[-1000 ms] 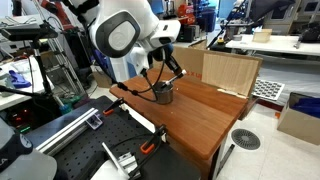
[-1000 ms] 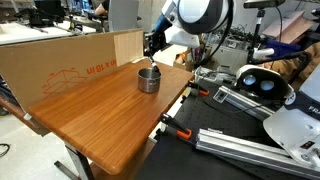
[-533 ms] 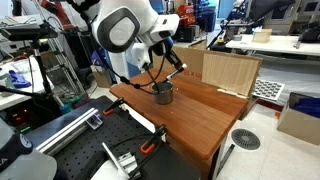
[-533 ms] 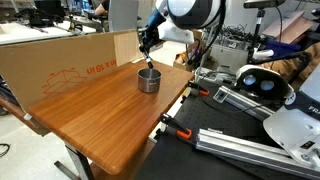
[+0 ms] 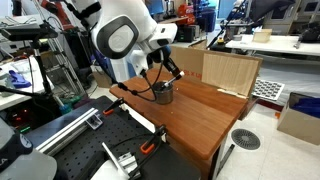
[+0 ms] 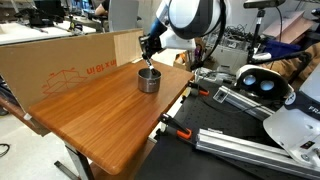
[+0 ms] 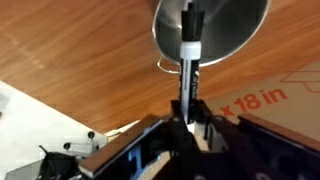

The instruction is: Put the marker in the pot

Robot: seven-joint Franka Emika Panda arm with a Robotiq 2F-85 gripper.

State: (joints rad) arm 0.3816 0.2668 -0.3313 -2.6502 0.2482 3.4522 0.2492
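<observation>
The grey metal pot [image 5: 162, 93] stands near the far edge of the wooden table [image 5: 205, 115]; it also shows in an exterior view [image 6: 149, 80]. My gripper [image 6: 148, 48] hangs right above it, and shows too in an exterior view [image 5: 170, 68]. In the wrist view the gripper [image 7: 188, 118] is shut on the black marker [image 7: 189, 55]. The marker points straight at the pot's dark inside [image 7: 225, 25], with its tip over the opening.
A cardboard wall [image 6: 70, 60] with red print stands along the table's back edge, close behind the pot. A wooden panel [image 5: 228, 70] sits at the table's far corner. Orange clamps [image 6: 178, 128] grip the table edge, with silver rails and robot gear [image 6: 260, 85] beside it.
The gripper came down a little and shifted slightly over the pot. It still holds the marker above the pot.
</observation>
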